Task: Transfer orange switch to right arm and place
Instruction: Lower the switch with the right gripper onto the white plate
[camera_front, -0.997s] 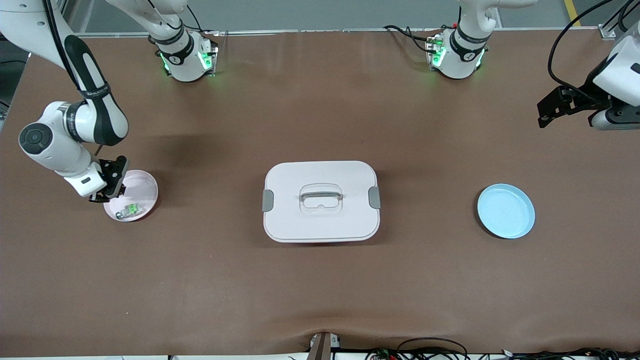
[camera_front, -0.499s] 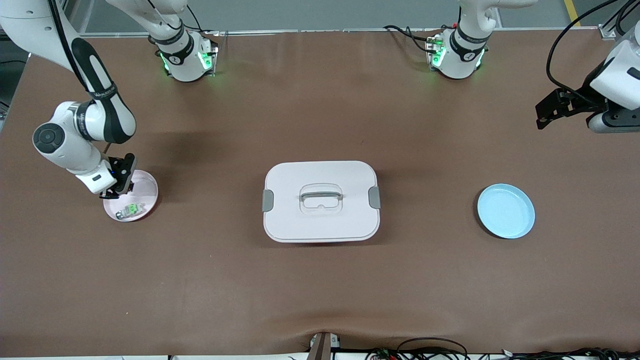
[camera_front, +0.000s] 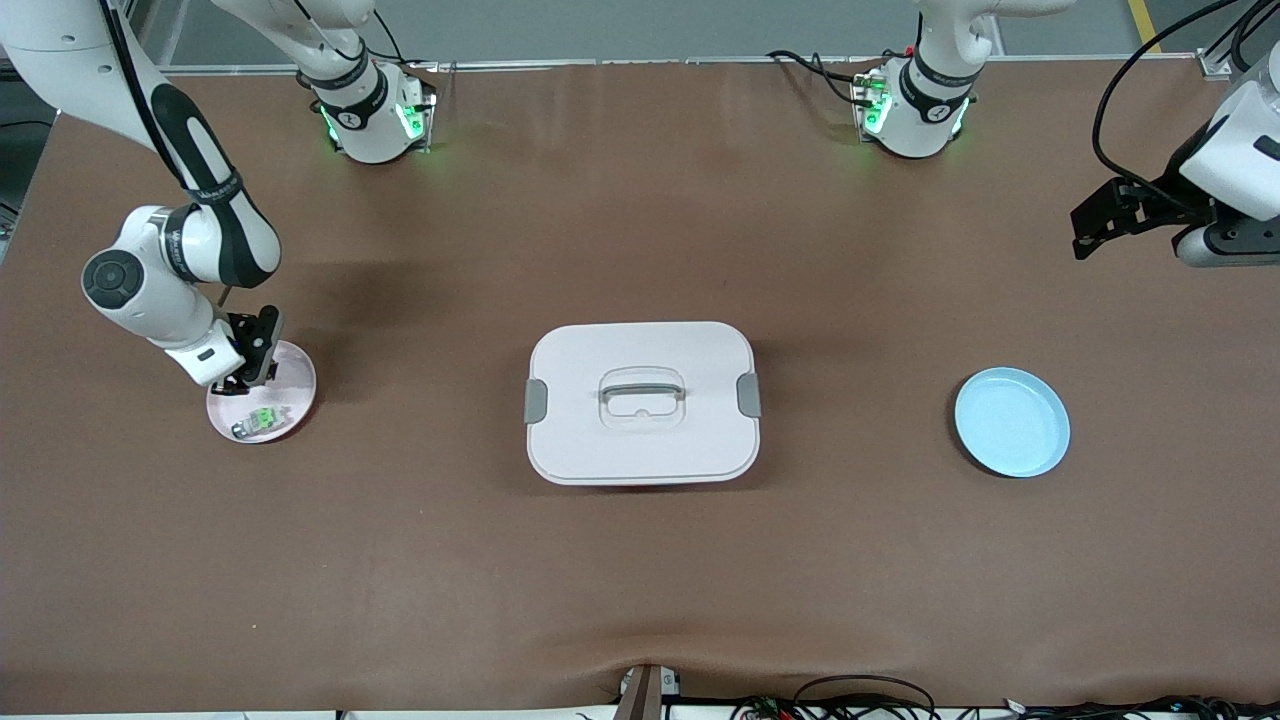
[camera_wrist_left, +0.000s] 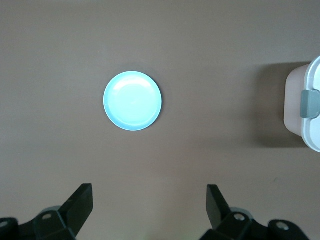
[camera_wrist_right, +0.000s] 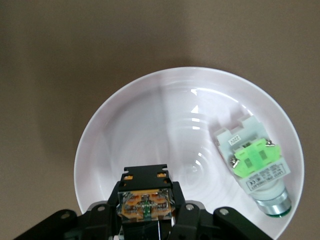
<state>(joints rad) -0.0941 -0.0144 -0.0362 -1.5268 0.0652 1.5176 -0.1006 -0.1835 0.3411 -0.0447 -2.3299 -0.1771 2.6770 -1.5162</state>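
The orange switch (camera_wrist_right: 146, 202), a small black block with an orange face, is clamped between the fingers of my right gripper (camera_wrist_right: 146, 212). In the front view my right gripper (camera_front: 250, 368) hangs low over the rim of a pink plate (camera_front: 296, 372) at the right arm's end of the table, and it hides the switch. In the right wrist view the switch is above the pink plate (camera_wrist_right: 160, 115). My left gripper (camera_front: 1092, 226) waits open and empty in the air over the left arm's end; its fingers (camera_wrist_left: 80, 202) stand wide apart.
A pale grey-white component with a green mark (camera_front: 262, 418) lies on the pink plate, also seen as the green-marked component (camera_wrist_right: 256, 162). A white lidded box (camera_front: 641, 402) sits mid-table. A blue plate (camera_front: 1011, 421) lies near the left arm's end, under the left wrist camera (camera_wrist_left: 132, 100).
My right gripper has shifted with the orange switch across the pink plate toward the robot bases and the table's middle. The left arm has barely moved.
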